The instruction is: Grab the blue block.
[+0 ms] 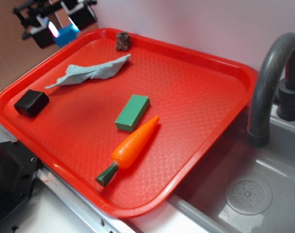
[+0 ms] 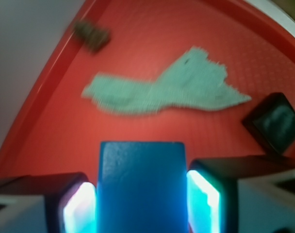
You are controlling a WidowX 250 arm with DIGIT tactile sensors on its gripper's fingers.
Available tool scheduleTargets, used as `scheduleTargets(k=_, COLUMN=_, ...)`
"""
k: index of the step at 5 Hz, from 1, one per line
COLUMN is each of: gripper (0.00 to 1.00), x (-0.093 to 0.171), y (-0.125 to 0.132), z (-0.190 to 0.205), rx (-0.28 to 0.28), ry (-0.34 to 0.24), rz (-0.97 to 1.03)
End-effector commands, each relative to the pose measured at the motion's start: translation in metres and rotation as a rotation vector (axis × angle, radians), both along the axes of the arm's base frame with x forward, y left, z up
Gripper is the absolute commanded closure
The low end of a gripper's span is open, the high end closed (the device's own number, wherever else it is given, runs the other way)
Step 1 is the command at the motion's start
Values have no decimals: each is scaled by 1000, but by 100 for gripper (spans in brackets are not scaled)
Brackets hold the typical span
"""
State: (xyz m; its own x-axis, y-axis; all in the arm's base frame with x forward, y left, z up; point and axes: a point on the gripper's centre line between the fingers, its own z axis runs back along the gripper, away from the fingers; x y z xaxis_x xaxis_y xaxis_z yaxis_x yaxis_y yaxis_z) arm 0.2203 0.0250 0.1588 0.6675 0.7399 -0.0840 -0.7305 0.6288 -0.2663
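Pincer point(image 2: 141, 204) clamped on blue block point(image 2: 141, 184), lifted above tray point(image 1: 201, 87)

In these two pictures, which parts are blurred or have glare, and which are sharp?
In the wrist view the cloth and the small brown lump are soft and smeared, and bright cyan-white glare glows on the fingers beside the blue block. In the exterior view the green block and carrot are fairly sharp; the gripper at the top left is slightly blurred.
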Motion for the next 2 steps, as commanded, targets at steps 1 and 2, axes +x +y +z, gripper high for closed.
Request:
scheduleTargets(k=1, gripper=100, x=-15, y=-10, z=48, rx=61, ry=-124, rz=-242)
scheduleTargets(k=2, gripper=100, x=-23, y=4, z=44, rx=-87, ry=-79, rz=-92)
